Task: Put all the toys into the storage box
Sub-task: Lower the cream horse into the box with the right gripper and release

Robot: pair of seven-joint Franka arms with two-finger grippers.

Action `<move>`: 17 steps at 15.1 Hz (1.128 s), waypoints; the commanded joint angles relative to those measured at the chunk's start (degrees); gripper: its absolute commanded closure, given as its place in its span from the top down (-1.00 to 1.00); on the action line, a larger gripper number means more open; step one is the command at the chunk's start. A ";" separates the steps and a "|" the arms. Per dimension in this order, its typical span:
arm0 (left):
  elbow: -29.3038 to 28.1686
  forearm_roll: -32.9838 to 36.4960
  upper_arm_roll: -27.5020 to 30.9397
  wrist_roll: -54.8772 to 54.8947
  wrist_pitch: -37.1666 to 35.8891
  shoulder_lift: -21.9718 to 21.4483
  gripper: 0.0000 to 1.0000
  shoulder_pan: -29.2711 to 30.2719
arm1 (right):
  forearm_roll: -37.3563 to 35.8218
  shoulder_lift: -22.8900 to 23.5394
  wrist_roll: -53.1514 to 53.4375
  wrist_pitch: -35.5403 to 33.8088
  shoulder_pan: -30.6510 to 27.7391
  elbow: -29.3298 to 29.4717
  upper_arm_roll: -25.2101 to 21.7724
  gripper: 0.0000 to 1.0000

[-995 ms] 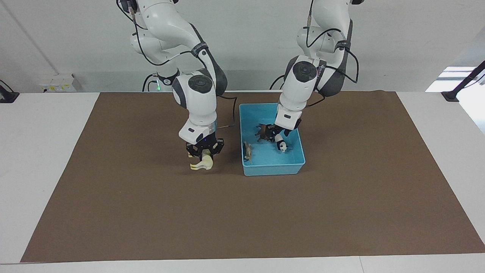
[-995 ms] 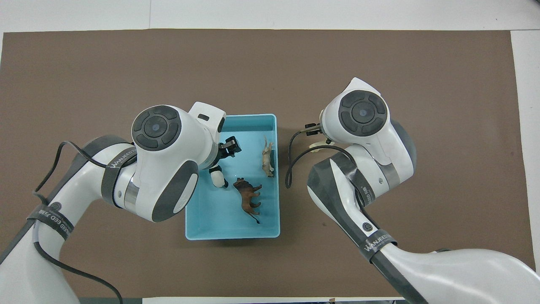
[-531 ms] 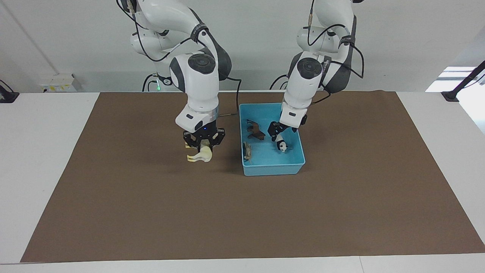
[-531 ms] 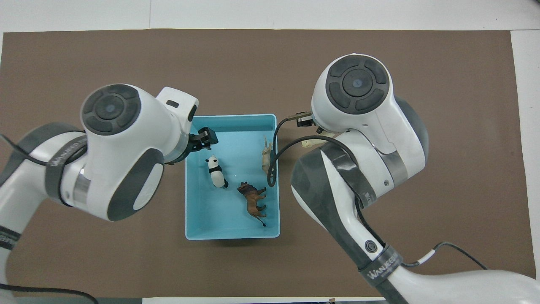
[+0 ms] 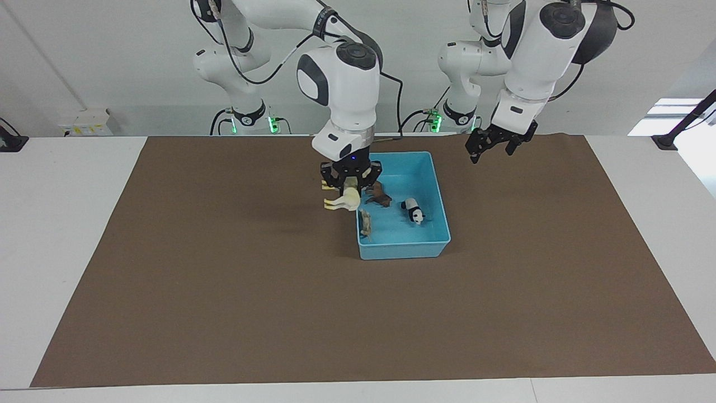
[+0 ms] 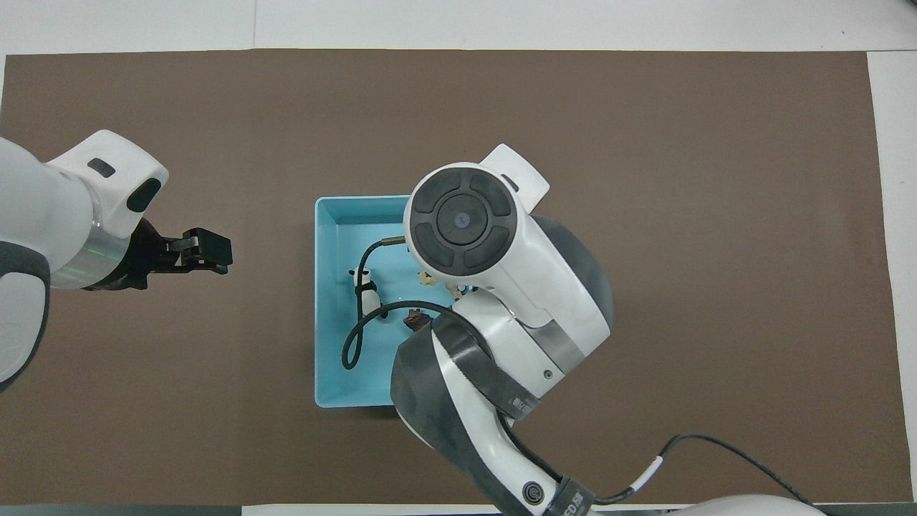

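Observation:
The light blue storage box [image 5: 443, 225] stands on the brown mat; it also shows in the overhead view [image 6: 326, 308]. In it lie the black-and-white panda [image 5: 414, 211] [image 6: 367, 294], the dark brown toy [image 5: 381, 196] and the orange-tan toy [image 5: 366, 223]. My right gripper [image 5: 351, 186] is shut on the cream long-necked toy [image 5: 342, 201] and holds it in the air over the box wall at the right arm's end. The right arm hides most of this in the overhead view. My left gripper [image 5: 494, 148] [image 6: 206, 251] is open, empty and raised over the mat beside the box.
The brown mat [image 5: 224, 291] covers most of the white table [image 5: 61, 224]. A black cable [image 6: 354, 344] from the right arm hangs over the box in the overhead view. Both arm bases stand at the robots' edge of the table.
My right gripper has lifted the cream toy off the mat and carried it to the box's edge. My left gripper has let go of the panda in the box and risen away toward its own end.

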 commanded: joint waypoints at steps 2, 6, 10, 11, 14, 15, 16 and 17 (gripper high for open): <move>2.25 0.78 -0.17 2.02 -5.34 -1.83 1.00 0.28 | 0.19 1.91 3.23 2.27 3.09 0.37 -0.05 -1.00; 4.60 3.39 -0.17 4.64 -7.62 -3.16 1.00 0.46 | -5.96 10.44 11.58 6.66 8.47 0.90 -0.58 -1.00; 11.82 3.85 2.20 14.14 -11.14 1.22 1.00 1.51 | -6.06 11.24 12.21 7.37 9.26 0.37 -0.67 0.98; 12.53 4.20 2.29 14.15 -11.23 2.63 1.00 1.51 | -6.05 11.16 12.30 6.33 9.26 0.90 -0.76 1.00; 16.31 4.47 2.29 14.32 -11.85 5.98 1.00 1.43 | -6.05 10.98 12.74 5.44 9.00 0.99 -0.84 1.00; 15.79 4.29 2.21 14.32 -12.19 5.55 1.00 1.08 | -6.14 10.63 12.82 4.91 8.65 0.99 -0.84 1.00; 15.18 4.29 2.21 14.32 -12.89 5.19 1.00 1.07 | -6.06 9.24 12.74 4.21 8.21 0.90 -1.02 1.00; 15.17 4.21 2.21 14.41 -12.81 5.02 1.00 1.34 | -6.05 7.39 11.87 3.60 7.08 0.64 -1.11 1.00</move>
